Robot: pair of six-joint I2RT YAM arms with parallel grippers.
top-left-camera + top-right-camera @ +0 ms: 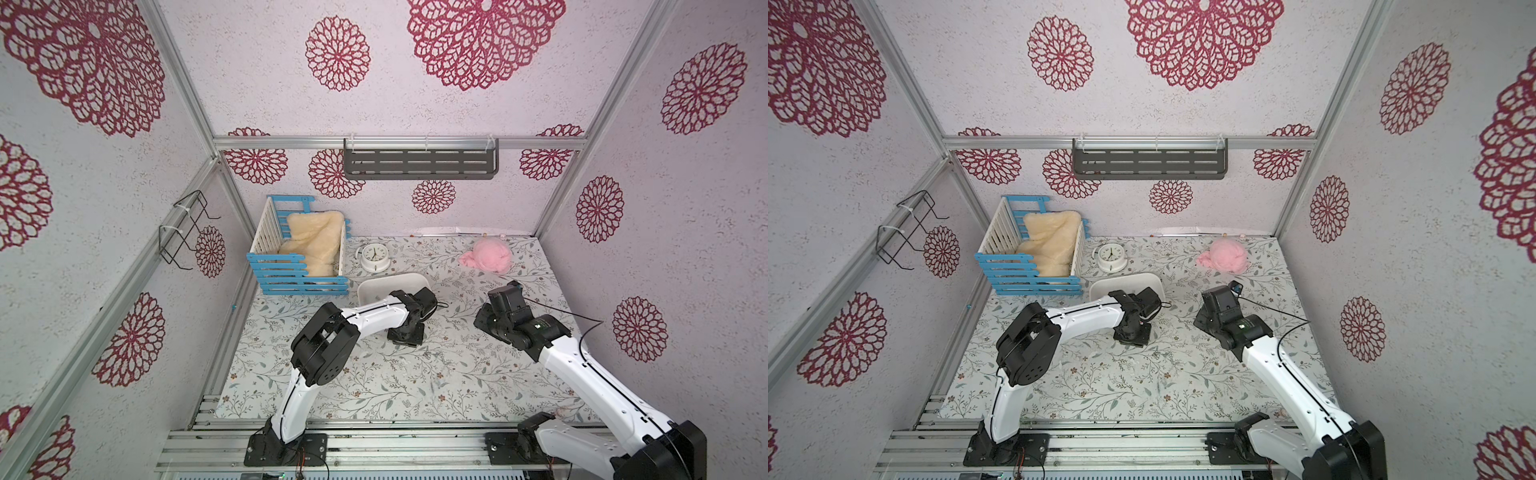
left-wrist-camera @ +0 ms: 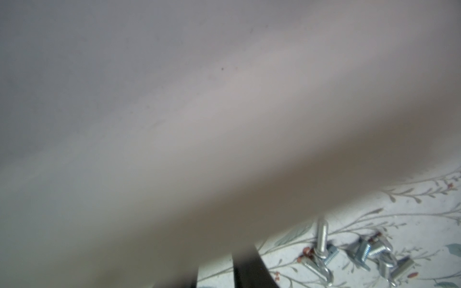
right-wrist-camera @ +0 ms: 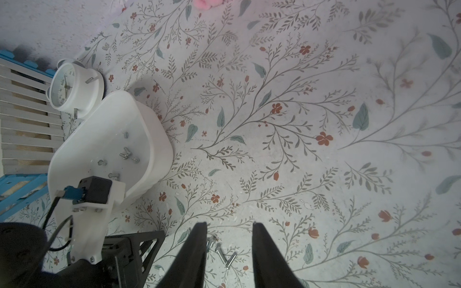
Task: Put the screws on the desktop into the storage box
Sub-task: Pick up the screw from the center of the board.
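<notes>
Standing at the near edge of the box point(image 1: 380, 286), the left gripper point(image 1: 406, 332) points down at the desktop point(image 1: 374, 386). Its wrist housing hides the jaws in both top views. Its own camera catches both dark fingers point(image 2: 248, 270), cut off at the frame edge, with a small gap between them, so it is partly open. A blurred pale surface point(image 2: 199, 112) fills most of that view and cannot be identified with certainty.

Beside those fingers, a cluster of screws point(image 2: 354, 254) lies on the desktop, some overlapping and hard to count. In the top views they are too small to make out.

The right gripper point(image 3: 229, 224) is released: its two fingers stand well apart with nothing clamped. Loose screws point(image 3: 225, 254) show on the desktop through the gap, one or two partly hidden behind a finger.

The box sits near the clock point(image 3: 72, 87) and the crate point(image 1: 299, 274). The left arm point(image 1: 374, 313) covers its near part. Several screws point(image 3: 126, 154) already lie inside it.
</notes>
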